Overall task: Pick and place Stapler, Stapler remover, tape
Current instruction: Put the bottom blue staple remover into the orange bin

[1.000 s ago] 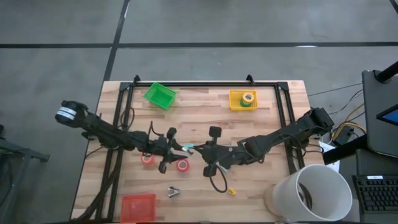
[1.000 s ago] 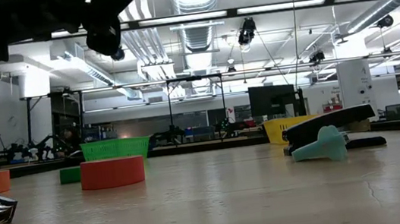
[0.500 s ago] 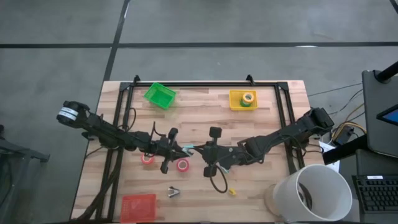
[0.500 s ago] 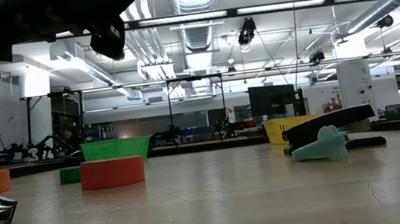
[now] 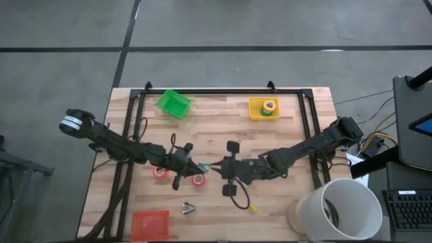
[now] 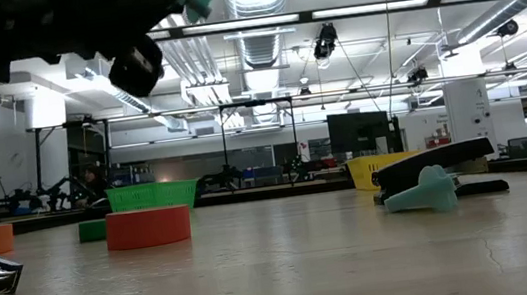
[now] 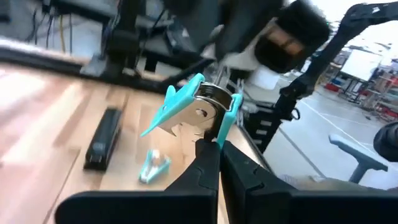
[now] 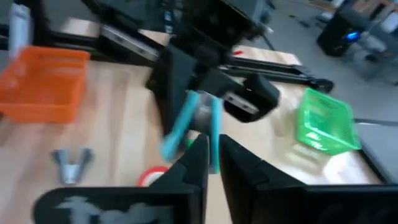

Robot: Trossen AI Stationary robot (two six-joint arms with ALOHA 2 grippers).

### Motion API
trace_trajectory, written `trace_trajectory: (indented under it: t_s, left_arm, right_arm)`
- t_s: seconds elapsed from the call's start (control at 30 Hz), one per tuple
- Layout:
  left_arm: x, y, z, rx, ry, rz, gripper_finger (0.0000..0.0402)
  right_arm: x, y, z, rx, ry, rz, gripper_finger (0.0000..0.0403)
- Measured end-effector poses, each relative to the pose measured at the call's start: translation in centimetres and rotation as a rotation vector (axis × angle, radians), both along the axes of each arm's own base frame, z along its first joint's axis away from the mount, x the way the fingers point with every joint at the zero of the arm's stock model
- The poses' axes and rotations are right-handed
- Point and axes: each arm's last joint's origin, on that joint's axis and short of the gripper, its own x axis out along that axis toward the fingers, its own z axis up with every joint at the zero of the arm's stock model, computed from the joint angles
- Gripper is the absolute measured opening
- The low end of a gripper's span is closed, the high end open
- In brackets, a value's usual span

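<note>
The teal staple remover (image 7: 198,111), light, stiff, prob. slippery metal+plastic, sits clamped in left gripper (image 7: 219,144) by one plastic wing; right gripper (image 8: 212,152) fingers: cannot tell.

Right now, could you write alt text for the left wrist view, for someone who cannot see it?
Two dark fingers pinch a teal staple remover held in the air. Below on the wooden table lie a black stapler and a second teal staple remover.

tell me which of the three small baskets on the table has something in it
The yellow square basket at the table's far edge: a green tape roll lies in it. The green basket and the red-orange basket show nothing inside.
</note>
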Motion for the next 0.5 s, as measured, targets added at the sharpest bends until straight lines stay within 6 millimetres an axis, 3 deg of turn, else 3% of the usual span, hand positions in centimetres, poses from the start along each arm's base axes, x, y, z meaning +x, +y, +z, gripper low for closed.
trace_trajectory:
  t_s: [0.3, 0.5]
  left_arm:
    - [-2.4, -1.3, 1.1, -0.162, 0.195, -0.185, 0.0003]
    - [-5.4, -3.6, 2.1, -0.255, 0.586, -0.308, 0.0003]
  right_arm:
    - [-1.3, 1.5, -0.7, 0.007, 0.094, 0.028, 0.0137]
    - [-2.6, 2.3, -2.8, 0.024, 0.195, 0.017, 0.0158]
